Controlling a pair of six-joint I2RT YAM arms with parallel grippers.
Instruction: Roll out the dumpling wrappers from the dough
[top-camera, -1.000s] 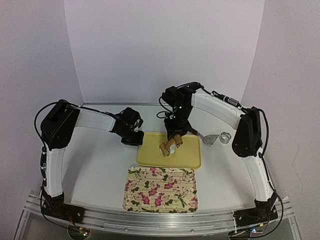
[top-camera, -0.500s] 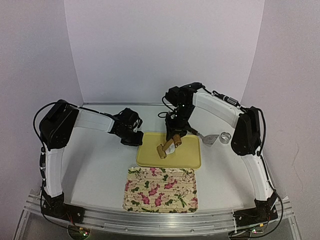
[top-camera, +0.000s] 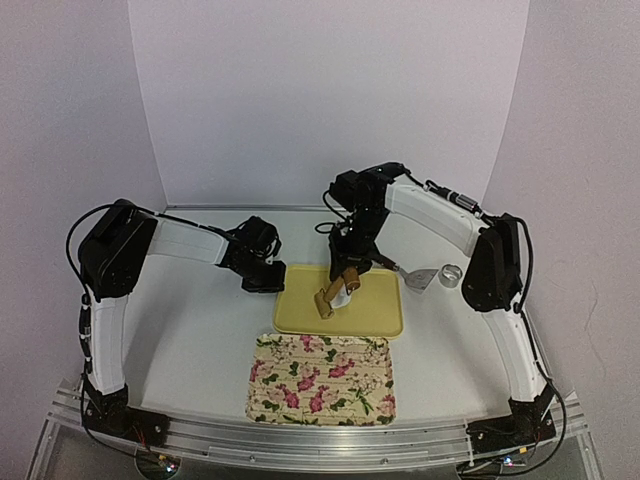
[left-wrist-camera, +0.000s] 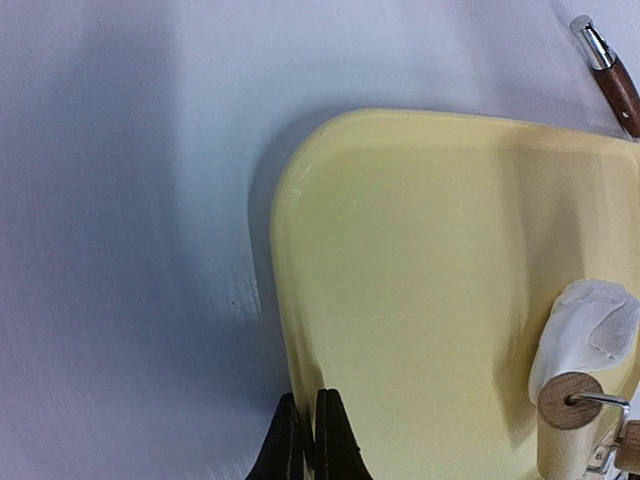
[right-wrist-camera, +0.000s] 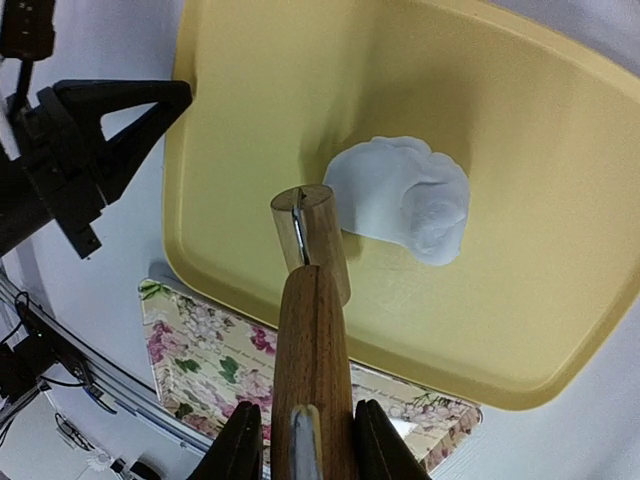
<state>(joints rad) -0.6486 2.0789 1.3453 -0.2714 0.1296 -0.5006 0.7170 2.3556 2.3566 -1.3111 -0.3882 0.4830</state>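
Here, pale walls (top-camera: 330, 100), white table (top-camera: 190, 340), dough (right-wrist-camera: 400, 195) on tray (top-camera: 300, 322).

the left arm (top-camera: 185, 240) and right arm (top-camera: 430, 218) wear smooth white shells on their long links, with bulky black housings at the joints. thin black cables (top-camera: 69, 243) loop beside them. the left pincer (left-wrist-camera: 308, 440) ends in slim, pointed black fingers (left-wrist-camera: 290, 447); the right pincer (right-wrist-camera: 305, 440) has black fingers (right-wrist-camera: 240, 445) too.

Yellow tray (top-camera: 375, 315): rolling pin (top-camera: 335, 293) and right hand (right-wrist-camera: 305, 445) are occupying its middle; left hand (left-wrist-camera: 309, 440) is blocking its left rim. Desk (top-camera: 190, 340) left of the floral tray (top-camera: 322, 378) is lying open. Spatula (top-camera: 418, 277) and ring cutter (top-camera: 451, 273) are crowding the desk's far right.
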